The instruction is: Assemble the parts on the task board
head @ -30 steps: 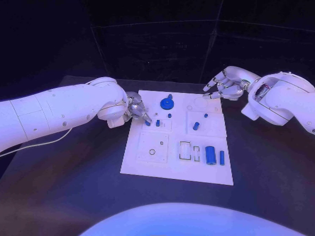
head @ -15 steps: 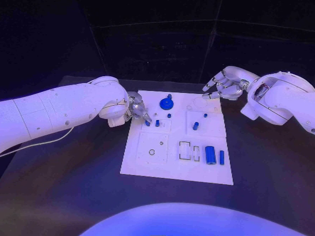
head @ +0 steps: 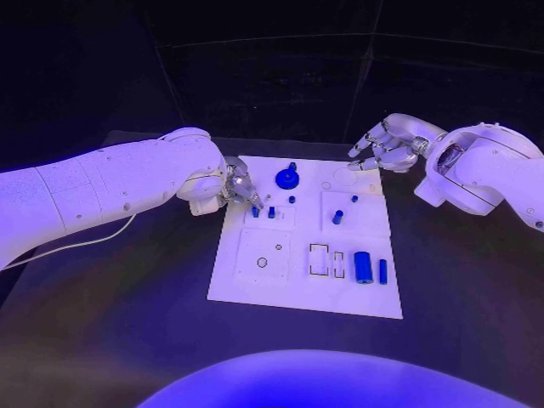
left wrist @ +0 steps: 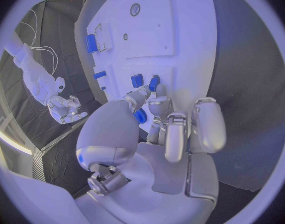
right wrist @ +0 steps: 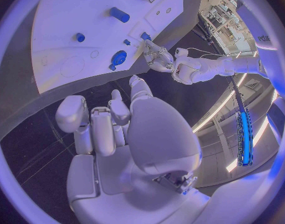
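Black table [head: 125,323], head view: I see the task board [head: 266,293] at centre, blue parts [head: 363,267] on it; left hand [head: 238,189] at ten o'clock, fingers curled, holding nothing I can make out. Right wrist view: right hand [right wrist: 111,129] curled, empty, off the board's far corner.

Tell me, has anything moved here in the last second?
Hardly. The left hand has crept slightly further over the white task board's far left edge. The right hand hovers as before, holding nothing, and the small blue parts lie unmoved.
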Controlling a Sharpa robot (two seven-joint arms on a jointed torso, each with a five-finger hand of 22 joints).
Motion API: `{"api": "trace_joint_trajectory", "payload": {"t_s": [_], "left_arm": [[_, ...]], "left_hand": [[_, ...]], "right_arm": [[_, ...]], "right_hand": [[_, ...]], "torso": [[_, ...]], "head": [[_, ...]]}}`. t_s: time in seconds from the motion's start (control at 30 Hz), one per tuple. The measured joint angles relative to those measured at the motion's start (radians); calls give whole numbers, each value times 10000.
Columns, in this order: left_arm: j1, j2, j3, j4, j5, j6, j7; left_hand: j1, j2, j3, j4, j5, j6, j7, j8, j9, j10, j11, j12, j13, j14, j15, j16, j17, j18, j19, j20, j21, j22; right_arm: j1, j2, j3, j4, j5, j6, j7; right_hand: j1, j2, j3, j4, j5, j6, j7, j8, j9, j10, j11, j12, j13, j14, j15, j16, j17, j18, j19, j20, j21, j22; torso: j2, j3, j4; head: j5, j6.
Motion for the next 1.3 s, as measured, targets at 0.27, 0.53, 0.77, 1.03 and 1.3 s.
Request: {"api": "trace_joint_trajectory", "payload": {"t_s": [0.27,0.53,0.77,1.03,1.3], "left_arm": [[13,39,7,-73,16,147,-22],[0,-1,-5,-79,17,174,-37],[-33,-54,-28,-121,1,22,-47],[-33,-122,-20,-133,-5,-430,20],[-36,-285,-16,44,21,-1323,759]], "left_hand": [[-80,-79,10,-17,-24,-14,-58,-1,43,0,0,40,11,38,-38,0,0,0,0,0,0,9],[-672,-521,-291,-277,-17,134,-242,62,124,71,-77,114,84,4,-75,0,0,1,35,-35,12,71],[-1807,-880,-2058,700,-179,266,-199,68,176,88,-94,230,155,32,-103,0,0,0,68,-67,68,147],[-2080,-986,-3247,1434,-222,265,-199,68,238,82,-98,290,245,9,-152,0,0,1,144,-142,84,197],[-1274,-646,-3951,1689,-222,-437,24,-256,137,-862,58,-671,-1031,14,-130,-205,0,96,-425,-121,-1005,-1031]], "right_arm": [[0,15,0,-15,5,14,6],[0,23,0,-33,8,25,15],[0,40,0,-56,12,29,28],[0,42,0,-79,16,30,37],[-1,44,0,-90,18,31,45]], "right_hand": [[0,0,0,0,0,0,0,0,0,0,0,0,0,0,0,0,0,0,0,0,0,0],[0,0,-31,31,0,0,0,0,0,0,0,0,-31,0,0,-60,-29,1,0,0,0,-27],[0,0,-31,31,0,0,0,0,0,0,0,0,-32,0,0,-61,-30,0,0,0,0,-29],[0,0,-31,31,0,0,0,0,0,0,0,0,-31,0,0,-61,-30,0,0,0,0,-28],[0,0,-31,31,0,0,0,0,1,0,0,0,-31,0,0,-61,-30,1,0,0,0,-27]], "torso": [[-1,-4,0],[-6,-7,2],[-7,-12,10],[-9,-14,9],[-9,-12,8]], "head": [[-30,-33],[-35,-39],[-36,-28],[-40,-5],[-99,28]]}}
